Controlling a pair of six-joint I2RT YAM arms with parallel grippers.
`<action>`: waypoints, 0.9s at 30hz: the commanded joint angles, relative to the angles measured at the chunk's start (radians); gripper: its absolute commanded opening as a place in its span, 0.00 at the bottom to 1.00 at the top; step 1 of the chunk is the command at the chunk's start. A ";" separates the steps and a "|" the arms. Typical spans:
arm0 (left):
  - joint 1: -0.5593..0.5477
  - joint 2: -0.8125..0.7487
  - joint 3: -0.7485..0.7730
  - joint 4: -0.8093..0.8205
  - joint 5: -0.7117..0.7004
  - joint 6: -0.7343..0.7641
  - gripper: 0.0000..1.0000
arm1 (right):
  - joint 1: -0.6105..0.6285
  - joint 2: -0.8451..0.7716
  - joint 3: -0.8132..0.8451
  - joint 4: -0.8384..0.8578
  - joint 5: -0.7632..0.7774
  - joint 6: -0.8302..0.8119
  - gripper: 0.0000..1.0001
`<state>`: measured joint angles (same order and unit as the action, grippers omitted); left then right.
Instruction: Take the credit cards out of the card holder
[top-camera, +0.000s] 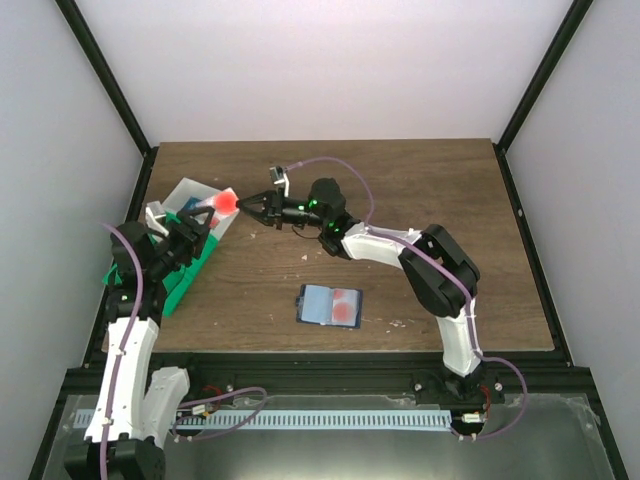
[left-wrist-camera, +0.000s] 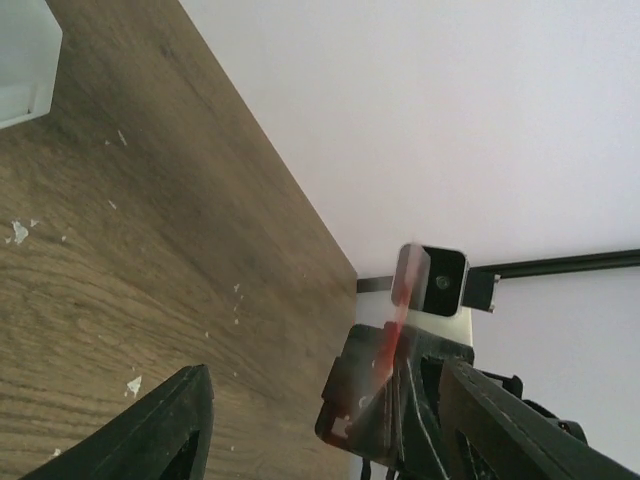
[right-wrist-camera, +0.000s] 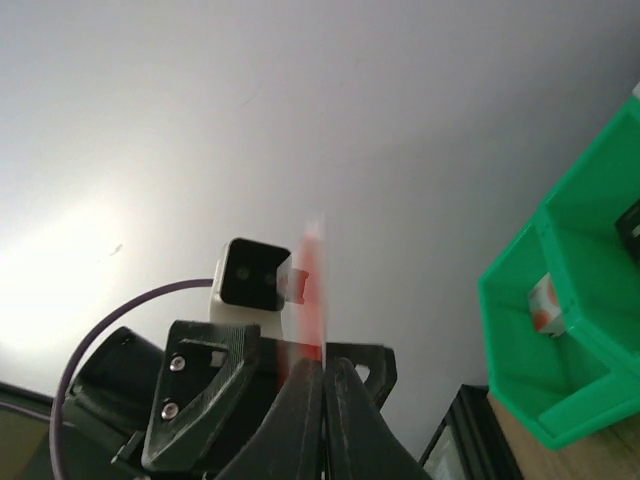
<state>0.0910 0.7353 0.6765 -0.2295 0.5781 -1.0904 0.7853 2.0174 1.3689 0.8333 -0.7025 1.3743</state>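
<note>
The card holder lies open and flat on the table, a credit card with a red blotch on its right panel. My right gripper is shut on another credit card and holds it in the air over the bins. In the right wrist view that card stands edge-on out of the shut gripper. My left gripper faces it, open. In the left wrist view its fingers stand wide on either side of the card, apart from it.
A green bin and a white bin stand at the table's left edge, under the two grippers. The right wrist view shows a small card inside a compartment of the green bin.
</note>
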 joint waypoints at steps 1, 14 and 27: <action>0.005 -0.004 0.005 0.036 -0.025 0.015 0.65 | -0.012 -0.010 -0.033 0.088 -0.046 0.045 0.00; 0.005 -0.026 -0.078 0.138 0.052 -0.055 0.09 | -0.014 -0.020 -0.070 0.111 -0.054 0.050 0.01; 0.086 0.083 0.248 -0.372 -0.389 0.379 0.00 | -0.017 -0.238 -0.367 -0.085 -0.087 -0.132 0.91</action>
<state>0.1623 0.7925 0.8249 -0.3927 0.4194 -0.8856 0.7750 1.9057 1.0946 0.8383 -0.7586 1.3453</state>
